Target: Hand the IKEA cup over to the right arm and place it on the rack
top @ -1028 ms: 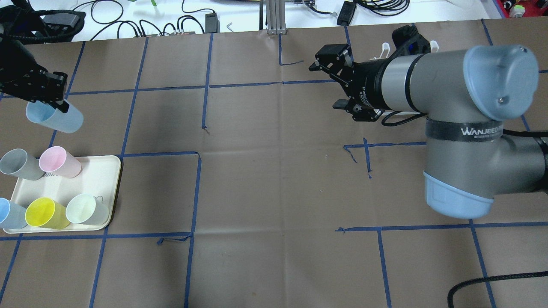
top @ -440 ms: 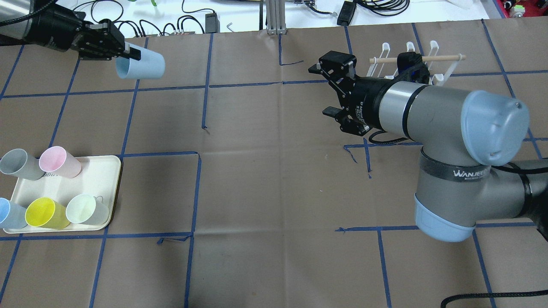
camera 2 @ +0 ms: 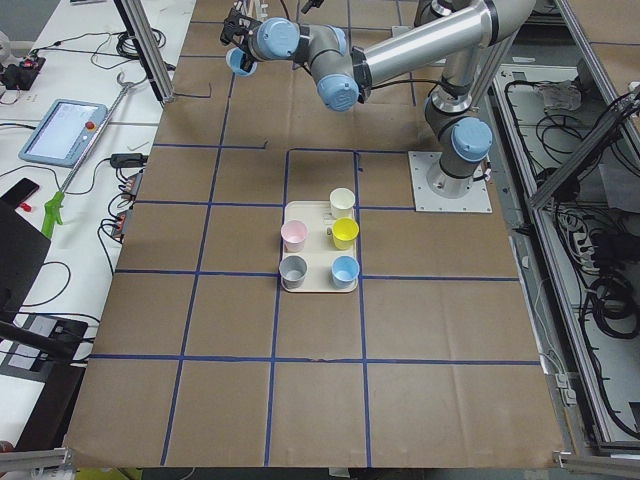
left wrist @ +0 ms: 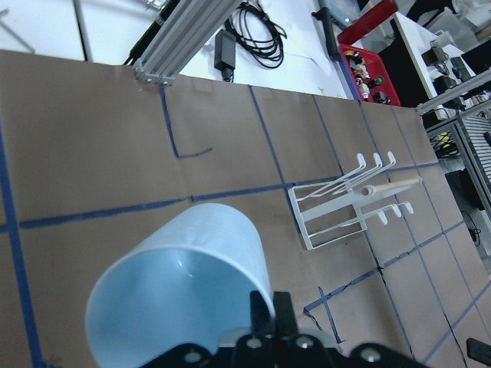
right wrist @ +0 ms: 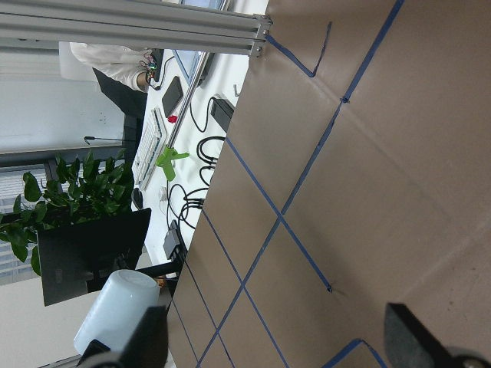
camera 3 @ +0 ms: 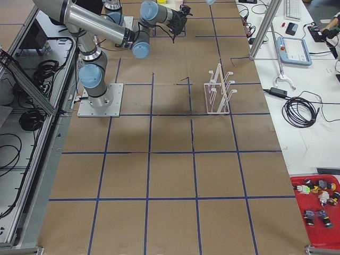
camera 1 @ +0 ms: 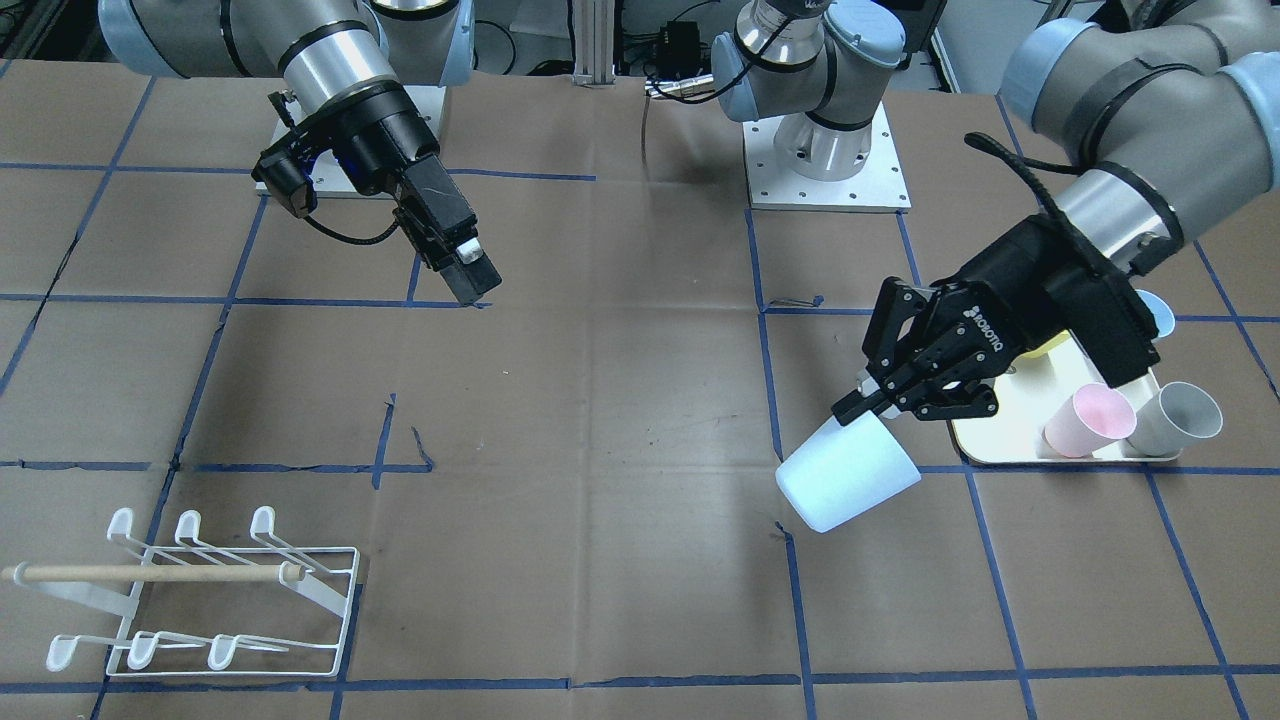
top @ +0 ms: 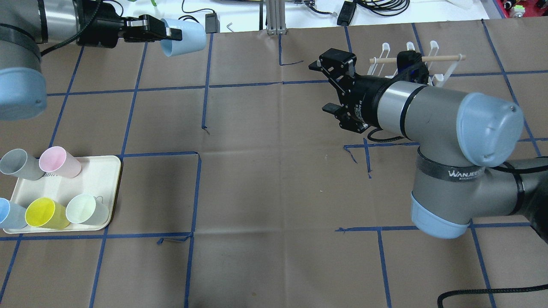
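Your left gripper (top: 170, 35) pinches the blue cup (top: 187, 36) by its rim alone, the right gripper (top: 322, 87) spread empty, so a misaligned hand-over could twist it loose.

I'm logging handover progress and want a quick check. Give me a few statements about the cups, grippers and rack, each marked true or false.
1. The left gripper holds a blue cup. True.
2. The right gripper grips a cup. False: it is open and empty.
3. A cup hangs on the rack. False: the rack bears no cup.
4. The tray holds five cups. True.
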`<state>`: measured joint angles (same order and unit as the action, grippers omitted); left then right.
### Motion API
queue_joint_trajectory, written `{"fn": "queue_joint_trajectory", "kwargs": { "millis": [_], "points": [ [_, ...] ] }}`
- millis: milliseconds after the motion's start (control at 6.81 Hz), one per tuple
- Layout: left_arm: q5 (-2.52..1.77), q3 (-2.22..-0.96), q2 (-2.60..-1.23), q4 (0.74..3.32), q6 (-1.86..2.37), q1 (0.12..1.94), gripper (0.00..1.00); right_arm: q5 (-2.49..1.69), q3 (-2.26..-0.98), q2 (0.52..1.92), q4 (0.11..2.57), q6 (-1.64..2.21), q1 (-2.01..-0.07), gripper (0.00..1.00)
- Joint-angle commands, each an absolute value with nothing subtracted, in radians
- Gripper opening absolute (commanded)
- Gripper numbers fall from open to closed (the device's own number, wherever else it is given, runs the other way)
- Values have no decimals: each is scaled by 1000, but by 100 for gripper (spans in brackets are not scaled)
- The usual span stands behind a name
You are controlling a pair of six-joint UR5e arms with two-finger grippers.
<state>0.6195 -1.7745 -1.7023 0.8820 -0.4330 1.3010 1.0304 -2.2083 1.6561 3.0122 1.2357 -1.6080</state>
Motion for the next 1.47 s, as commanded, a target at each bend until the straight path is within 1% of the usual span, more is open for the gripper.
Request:
{"fn": "queue_joint_trajectory", "kwargs": {
  "millis": [0, 147, 294, 587, 881, 1028, 1175, 1321],
  "points": [
    [519, -1985, -1704, 479, -422, 1312, 0, 1026, -2206, 1588, 2999, 1236, -1609, 100],
    [473, -2087, -1709, 280, -420, 1325, 0, 1025, -2207, 1565, 3005, 1247, -1611, 99],
    [471, -2155, -1726, 136, -401, 1368, 0, 1023, -2204, 1559, 3014, 1340, -1611, 99],
    [472, -2177, -1790, -68, -391, 1477, 0, 1026, -2178, 1510, 3078, 1377, -1624, 98],
    [472, -2180, -1867, -268, -312, 1520, 0, 1038, -2172, 1476, 3147, 1457, -1663, 98],
    [474, -2181, -1873, -326, -242, 1519, 0, 1040, -2160, 1473, 3151, 1459, -1666, 98],
    [472, -2181, -1876, -330, -236, 1519, 0, 1040, -2145, 1473, 3149, 1462, -1666, 96],
    [472, -2181, -1876, -330, -236, 1519, 0, 1039, -2134, 1456, 3151, 1483, -1667, 96]
  ]
}}
